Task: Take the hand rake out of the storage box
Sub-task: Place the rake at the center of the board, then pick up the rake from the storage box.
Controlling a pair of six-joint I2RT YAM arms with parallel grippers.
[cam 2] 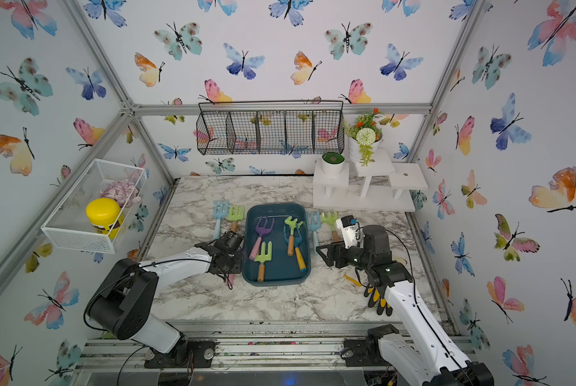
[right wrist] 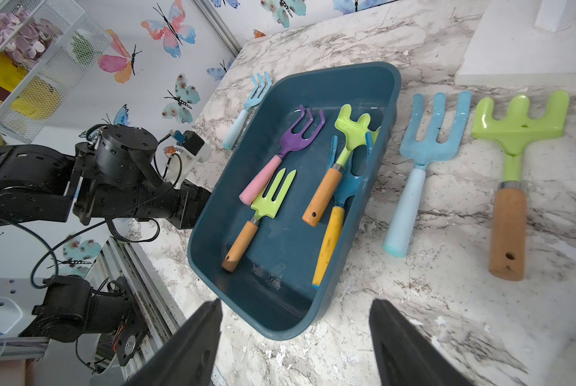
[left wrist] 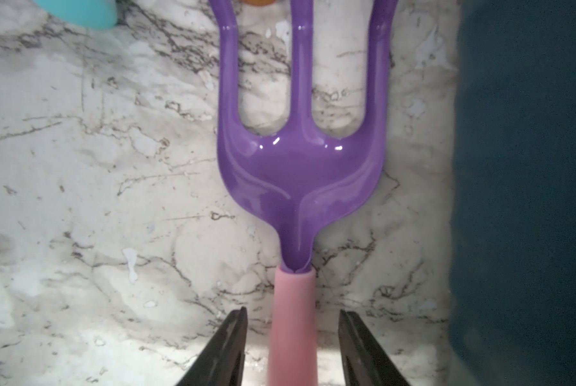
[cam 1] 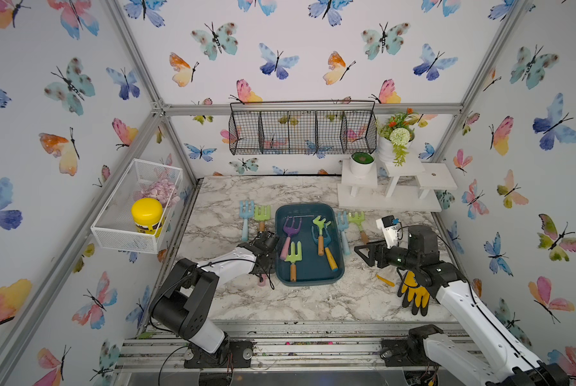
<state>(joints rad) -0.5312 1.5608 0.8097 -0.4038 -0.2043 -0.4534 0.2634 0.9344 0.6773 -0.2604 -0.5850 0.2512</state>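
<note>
I see my left gripper (left wrist: 293,312) spread astride the pink handle (left wrist: 295,290) of the glossy purple three-tined hand rake (left wrist: 300,167). It lies on marble (left wrist: 112,200) at nine o'clock of the dark teal plastic storage box (left wrist: 530,200), tines toward twelve.

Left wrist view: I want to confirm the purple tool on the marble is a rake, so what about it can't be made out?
Left wrist view: the purple tool's tine tips and its pink handle's end, beyond the left gripper, are cut off by picture edges; bent tips cannot be checked.
Both top views: the left gripper covers the tool; only the handle's end shows.
Right wrist view: the storage box wall hides it.
</note>
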